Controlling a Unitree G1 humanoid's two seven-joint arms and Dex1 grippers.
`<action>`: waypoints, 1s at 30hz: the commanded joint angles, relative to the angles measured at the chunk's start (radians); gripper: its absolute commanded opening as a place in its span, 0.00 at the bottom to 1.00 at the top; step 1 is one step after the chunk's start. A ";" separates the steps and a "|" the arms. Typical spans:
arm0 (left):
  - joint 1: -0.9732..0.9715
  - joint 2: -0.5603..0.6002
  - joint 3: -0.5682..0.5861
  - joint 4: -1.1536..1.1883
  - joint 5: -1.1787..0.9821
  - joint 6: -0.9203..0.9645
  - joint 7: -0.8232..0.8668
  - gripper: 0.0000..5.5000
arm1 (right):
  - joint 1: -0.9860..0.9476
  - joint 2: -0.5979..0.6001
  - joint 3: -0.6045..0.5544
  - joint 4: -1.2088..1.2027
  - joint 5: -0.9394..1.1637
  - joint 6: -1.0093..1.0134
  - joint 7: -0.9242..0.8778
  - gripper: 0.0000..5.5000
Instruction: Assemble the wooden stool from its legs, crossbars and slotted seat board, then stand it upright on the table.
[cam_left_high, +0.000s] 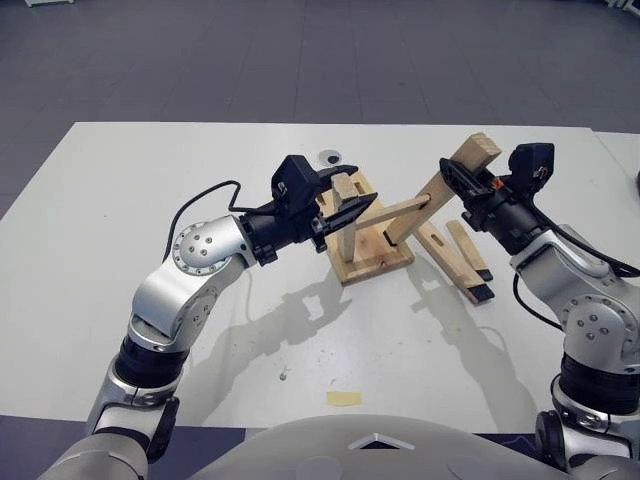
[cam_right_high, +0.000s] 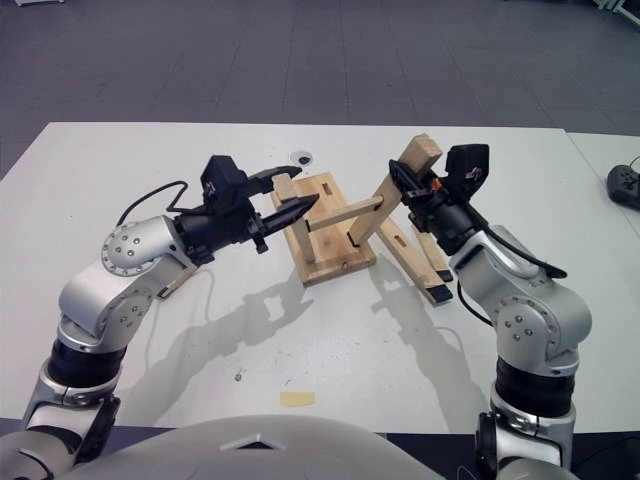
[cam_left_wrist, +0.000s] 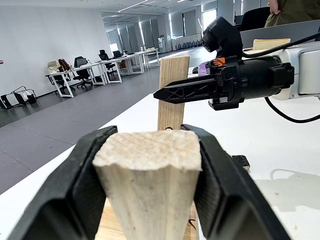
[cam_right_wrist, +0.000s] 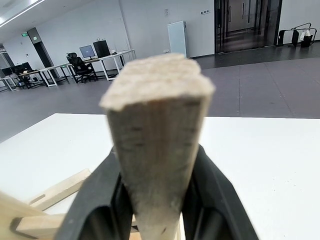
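Seeing the seat board (cam_left_high: 378, 262) flat on the white table (cam_left_high: 120, 200), just right of frame centre. Got the left gripper (cam_left_high: 345, 212) in from the left, fingers (cam_left_wrist: 75, 190) closed tight on the upright leg (cam_left_high: 346, 245) near its top. Foot of that leg down on the board; can't tell if seated in a slot. Got the right gripper (cam_left_high: 450, 172) in from the right, fingers (cam_right_wrist: 95, 200) pinched on the tilted leg (cam_left_high: 478, 152) a little below its top end. Leaning up and to the right, lower end at the board's right edge. Reading a crossbar (cam_left_high: 395, 210) spanning the two legs, sloping up toward the right; can't confirm either joint fully home. Finding two loose wooden pieces (cam_left_high: 470, 255) flat on the table just right of the board, side by side under the right arm, dark ends toward lower right, a slot showing in the left-hand one. Also noting a small round disc (cam_left_high: 330, 157) just above the board, a yellow scrap (cam_left_high: 344, 398) at bottom centre, and a black cable (cam_left_high: 205, 195) looping beside the left arm.
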 joint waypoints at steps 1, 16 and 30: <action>-0.032 -0.011 0.046 0.050 -0.028 0.074 0.007 0.49 | 0.062 0.076 0.087 0.117 0.020 0.137 -0.031 0.19; -0.093 -0.031 0.174 0.092 -0.076 0.100 0.009 0.98 | -0.032 0.133 0.017 0.080 -0.011 -0.014 -0.005 0.44; -0.125 -0.089 0.211 0.123 -0.051 0.062 0.075 0.98 | -0.457 0.088 -0.255 0.130 0.245 -0.179 -0.066 0.86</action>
